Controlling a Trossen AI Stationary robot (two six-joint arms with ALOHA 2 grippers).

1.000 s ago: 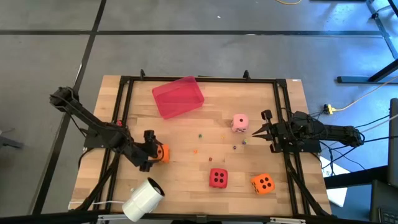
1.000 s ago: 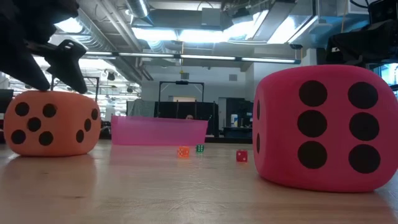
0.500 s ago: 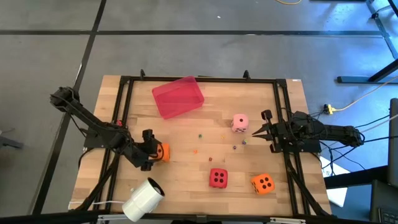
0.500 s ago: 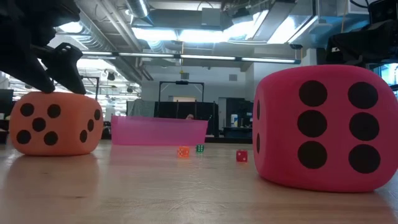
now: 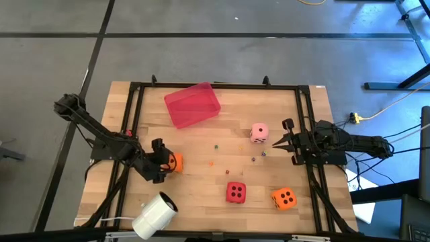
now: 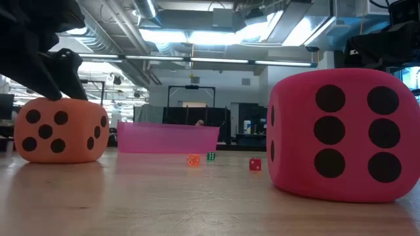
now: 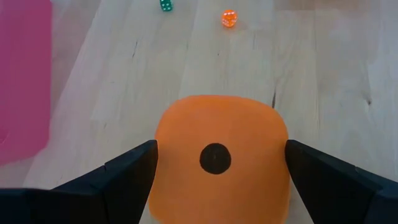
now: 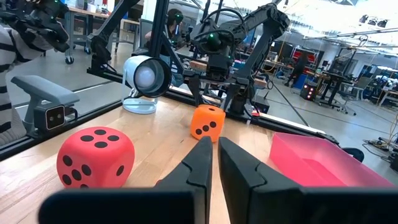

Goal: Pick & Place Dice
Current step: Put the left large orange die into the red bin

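My left gripper (image 5: 164, 161) is shut on an orange die (image 5: 174, 162) near the table's left side. That die also shows in the low view (image 6: 62, 130), the left wrist view (image 7: 221, 155) and the right wrist view (image 8: 207, 122). The pink die (image 5: 259, 132) stands on the table just left of my right gripper (image 5: 281, 140), which is shut (image 8: 214, 163) and touches nothing. The red die (image 5: 235, 192) and a second orange die (image 5: 284, 197) rest on their bottom faces near the near edge. The red die fills the right of the low view (image 6: 344, 134). My left gripper pinches the orange die between its two fingers (image 7: 134, 171), one on each of two opposite side faces (image 7: 163, 155). The one-pip face (image 7: 215, 158) faces the wrist. The fingers slant down from the table's left. Whether the die's underside (image 6: 62, 159) touches the table, I cannot tell.
A red-pink tray (image 5: 193, 104) lies at the far side, behind the held die. A white cylindrical device (image 5: 154, 215) stands at the near left edge. Tiny coloured dice (image 6: 193, 159) are scattered mid-table. A black frame (image 5: 215, 86) borders the work area.
My left gripper has carried the orange die a little toward the table's far edge. The die has turned slightly in the low view. The other dice and my right arm have kept still.
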